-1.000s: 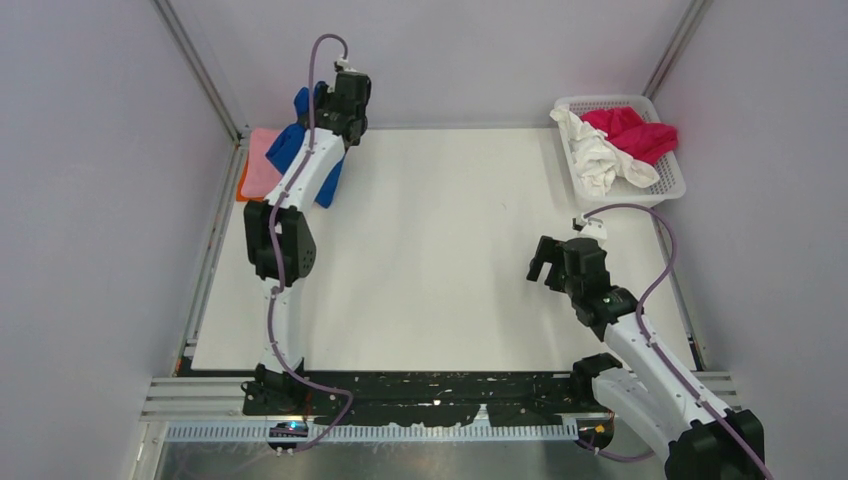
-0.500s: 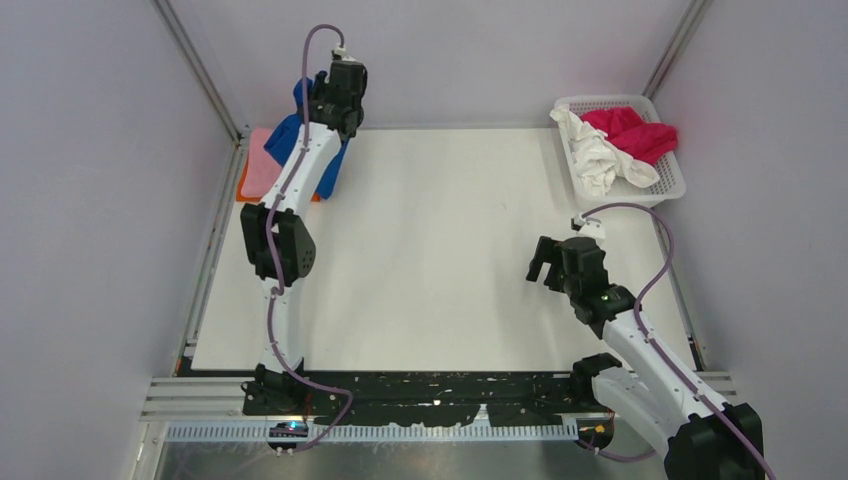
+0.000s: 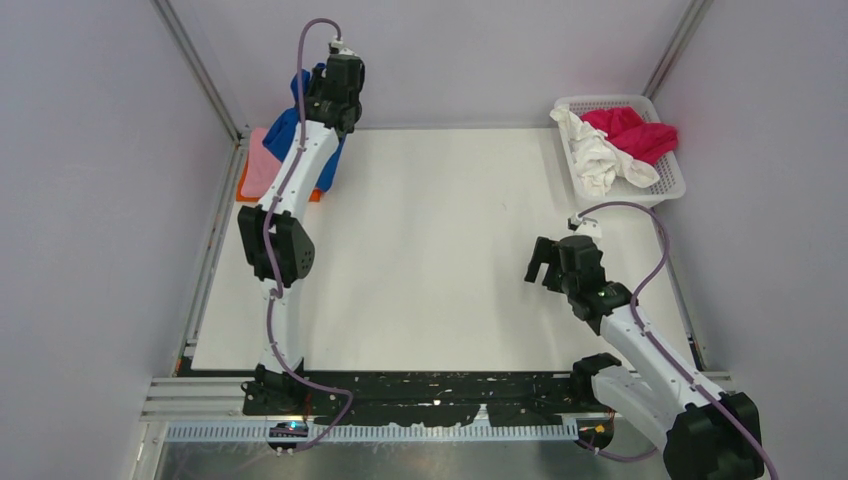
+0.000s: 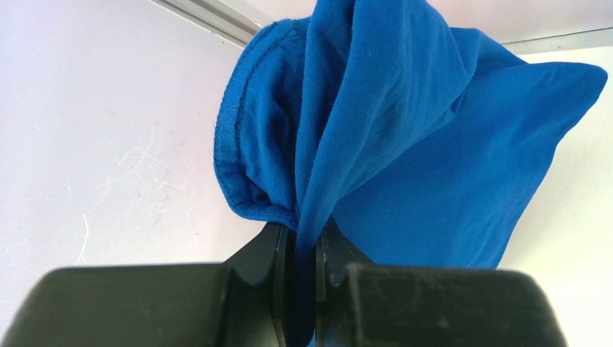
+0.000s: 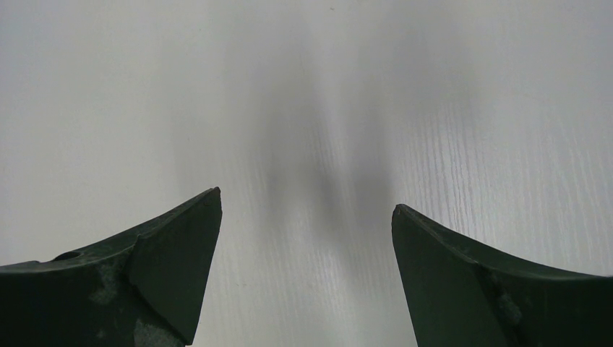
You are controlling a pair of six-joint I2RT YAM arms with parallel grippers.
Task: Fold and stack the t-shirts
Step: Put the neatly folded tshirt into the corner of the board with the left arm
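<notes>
Top external view: at the table's (image 3: pixel 440 220) far left corner lies a pink t-shirt (image 3: pixel 260 160), with an orange t-shirt (image 3: pixel 243 187) showing at its near edge. Over them hangs the blue t-shirt (image 3: pixel 284 130), bunched and pinched in the clenched left gripper (image 4: pixel 303 249). Near the right edge, the right gripper (image 3: pixel 541 262) hovers above bare surface, jaws spread wide, grasping nothing. In the far right corner a white basket (image 3: pixel 668 187) holds a white t-shirt (image 3: pixel 596 158) and a crimson t-shirt (image 3: pixel 636 133).
</notes>
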